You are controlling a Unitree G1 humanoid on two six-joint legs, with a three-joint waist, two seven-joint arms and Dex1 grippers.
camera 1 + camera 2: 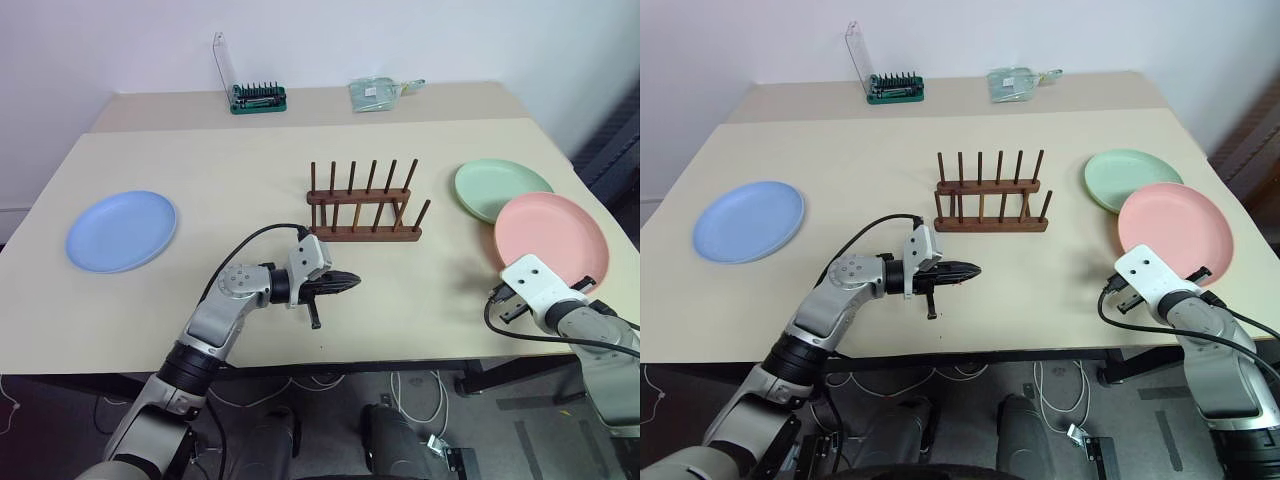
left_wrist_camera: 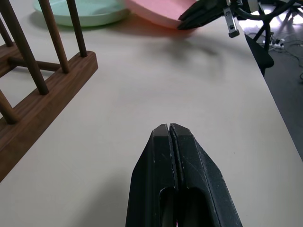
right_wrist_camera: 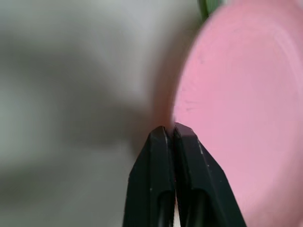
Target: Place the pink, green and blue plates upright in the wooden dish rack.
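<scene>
the round salmon pink plate [image 3: 241, 94], just ahead of the right gripper's [image 3: 171, 128] pressed-together fingers, should be reapproached with them spread.

Beige table [image 1: 250, 180] with three plates [image 1: 121, 230], rack [image 1: 364, 205]

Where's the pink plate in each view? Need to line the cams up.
Left eye view: pink plate at the right, near the table edge, overlapping the green plate.
Right eye view: same place, right side.
Left wrist view: a pink rim at the top.
Right wrist view: fills the right half.
Shared landmark: the green plate beside it; the wooden dish rack in three views.
</scene>
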